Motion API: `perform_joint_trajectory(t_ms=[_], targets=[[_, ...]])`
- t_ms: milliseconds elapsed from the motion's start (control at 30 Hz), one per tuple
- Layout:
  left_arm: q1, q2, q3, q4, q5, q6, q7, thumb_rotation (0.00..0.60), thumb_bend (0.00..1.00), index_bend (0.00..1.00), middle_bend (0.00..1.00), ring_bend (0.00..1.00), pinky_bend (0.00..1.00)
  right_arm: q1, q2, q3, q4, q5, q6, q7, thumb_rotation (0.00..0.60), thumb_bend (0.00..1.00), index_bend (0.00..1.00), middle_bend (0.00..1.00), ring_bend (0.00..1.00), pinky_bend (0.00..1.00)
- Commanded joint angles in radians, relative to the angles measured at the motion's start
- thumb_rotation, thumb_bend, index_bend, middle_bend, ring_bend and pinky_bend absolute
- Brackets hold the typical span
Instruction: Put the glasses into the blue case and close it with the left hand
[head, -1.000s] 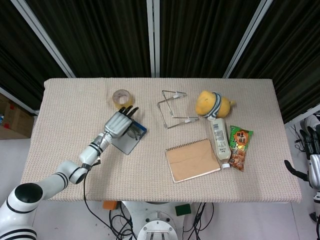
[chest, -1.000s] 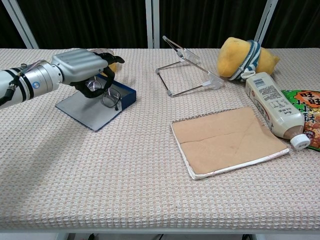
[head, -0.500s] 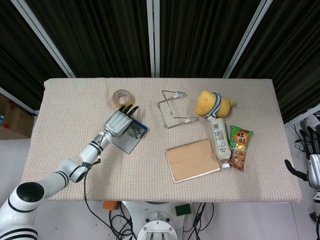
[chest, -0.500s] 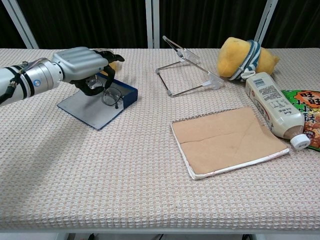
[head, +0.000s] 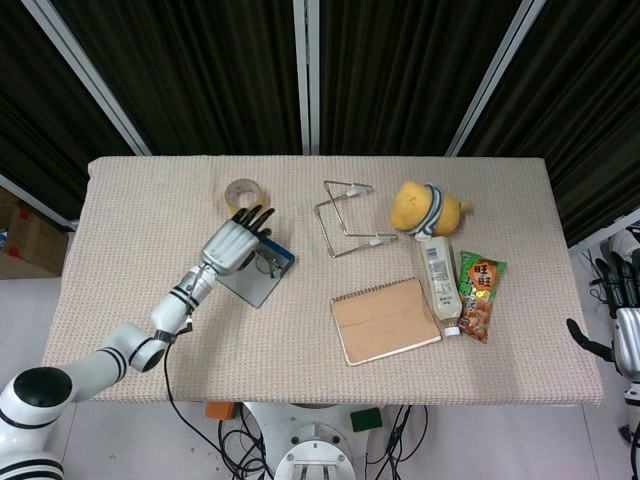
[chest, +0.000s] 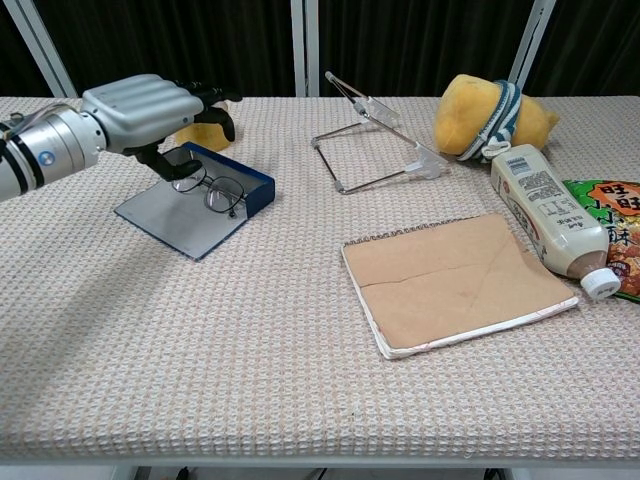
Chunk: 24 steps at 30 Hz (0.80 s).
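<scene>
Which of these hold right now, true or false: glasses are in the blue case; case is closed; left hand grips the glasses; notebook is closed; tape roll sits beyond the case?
1. The glasses lie in the blue case. True.
2. The case is closed. False: its lid lies open flat.
3. The left hand grips the glasses. False: it hovers above them, holding nothing.
4. The notebook is closed. True.
5. The tape roll sits beyond the case. True.

- Roll of clear tape (head: 241, 194), lay at table's far left.
- Bent wire-and-plastic stand (chest: 375, 135), stood mid-table.
- Yellow plush toy with striped band (chest: 492, 117).
- White squeeze bottle (chest: 549, 220), lying flat.
- Green-orange snack packet (head: 480, 295).
- Brown spiral notebook (chest: 461, 281), closed.
</scene>
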Motion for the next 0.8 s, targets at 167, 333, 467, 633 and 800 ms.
perform_joint_trajectory(t_ms=[167, 333, 467, 633, 800], targets=[[0.088, 0.104, 0.045, -0.144, 0.011, 0.079, 0.044, 0.600, 0.34, 0.30, 0.00, 0.00, 0.16, 0.004, -0.009, -0.004, 0.002, -0.003, -0.007, -0.002, 0.600, 0.27, 0.00, 0.00, 0.00, 0.05], [0.144, 0.181, 0.091, -0.237, 0.016, 0.092, 0.049, 0.600, 0.27, 0.33, 0.00, 0.00, 0.16, 0.006, -0.013, -0.004, 0.006, -0.005, -0.008, -0.005, 0.600, 0.27, 0.00, 0.00, 0.00, 0.04], [0.162, 0.212, 0.120, -0.254, 0.038, 0.092, 0.051, 0.600, 0.24, 0.33, 0.00, 0.00, 0.16, 0.008, -0.015, -0.004, 0.001, -0.011, -0.005, -0.010, 0.600, 0.27, 0.00, 0.00, 0.00, 0.04], [0.163, 0.193, 0.145, -0.214, 0.081, 0.090, 0.030, 0.600, 0.20, 0.27, 0.00, 0.00, 0.16, 0.008, -0.017, -0.005, -0.004, -0.016, -0.001, -0.018, 0.600, 0.27, 0.00, 0.00, 0.00, 0.04], [0.150, 0.164, 0.158, -0.160, 0.116, 0.077, -0.001, 0.600, 0.20, 0.25, 0.00, 0.00, 0.16, 0.006, -0.013, -0.005, -0.008, -0.016, 0.004, -0.025, 0.600, 0.27, 0.00, 0.00, 0.00, 0.04]])
